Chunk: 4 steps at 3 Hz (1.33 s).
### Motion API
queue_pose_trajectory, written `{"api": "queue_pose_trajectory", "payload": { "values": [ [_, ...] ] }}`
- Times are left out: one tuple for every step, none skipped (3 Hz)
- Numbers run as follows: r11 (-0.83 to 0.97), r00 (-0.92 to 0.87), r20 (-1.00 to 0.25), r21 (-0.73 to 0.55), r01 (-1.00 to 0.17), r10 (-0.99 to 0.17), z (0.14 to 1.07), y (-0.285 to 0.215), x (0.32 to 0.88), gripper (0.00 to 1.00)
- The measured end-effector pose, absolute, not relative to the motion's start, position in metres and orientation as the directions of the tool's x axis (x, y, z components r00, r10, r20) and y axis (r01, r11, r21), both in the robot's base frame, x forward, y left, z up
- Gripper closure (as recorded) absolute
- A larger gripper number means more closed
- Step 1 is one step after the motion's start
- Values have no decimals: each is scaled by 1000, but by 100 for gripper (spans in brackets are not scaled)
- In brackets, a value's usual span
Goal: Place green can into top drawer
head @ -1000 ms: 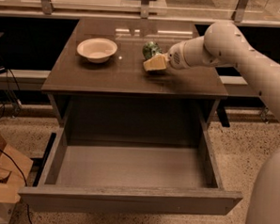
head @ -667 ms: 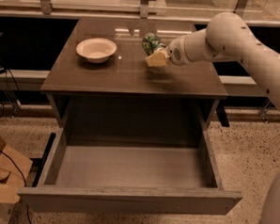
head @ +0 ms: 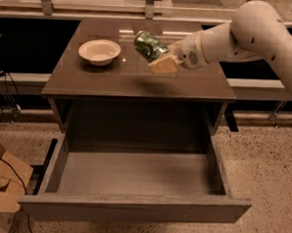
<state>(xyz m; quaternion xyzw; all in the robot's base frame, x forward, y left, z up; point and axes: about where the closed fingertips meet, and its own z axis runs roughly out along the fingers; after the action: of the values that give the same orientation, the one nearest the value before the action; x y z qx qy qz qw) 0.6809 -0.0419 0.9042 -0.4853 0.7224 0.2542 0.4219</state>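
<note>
Camera view, looking down on a cabinet from the front. At far left, a cardboard box (head: 1, 187) stands on the floor (head: 268, 164), beside the lower left corner of the open drawer, with dark cables (head: 6, 167) running across it. On the left part of the cabinet top (head: 89, 81) sits a cream bowl (head: 99, 51), upright and well apart from the other things. To the right of the bowl, over the middle of the cabinet top, the green can (head: 149, 44) is carried clear of the surface, tilted with one end pointing up and to the left; it casts a soft shadow (head: 147, 85) on the top beneath it. The gripper (head: 161, 59) is clenched on the can's lower right end, one tan finger (head: 164, 66) showing below the can. The white arm (head: 248, 33) reaches in from the upper right, its wrist just right of the can and its thicker links running off the right edge. Below the cabinet top, the top drawer (head: 136, 208) is pulled fully out toward the camera, its grey inner floor exposed and its plain front panel nearest the viewer. The can is above the cabinet top, behind the drawer's opening, not inside the drawer. The speckled floor shows at the right.
</note>
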Motion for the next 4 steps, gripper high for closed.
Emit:
{"api": "queue_pose_trajectory", "payload": {
  "values": [
    [174, -21, -803, -103, -979, -596, 899, -46, 608, 100],
    [45, 27, -725, -80, -996, -688, 881, -63, 540, 100],
    [-32, 4, -637, 32, -999, -771, 837, -68, 486, 100],
    [-79, -14, -581, 135, -988, -813, 787, -64, 458, 100]
  ]
}}
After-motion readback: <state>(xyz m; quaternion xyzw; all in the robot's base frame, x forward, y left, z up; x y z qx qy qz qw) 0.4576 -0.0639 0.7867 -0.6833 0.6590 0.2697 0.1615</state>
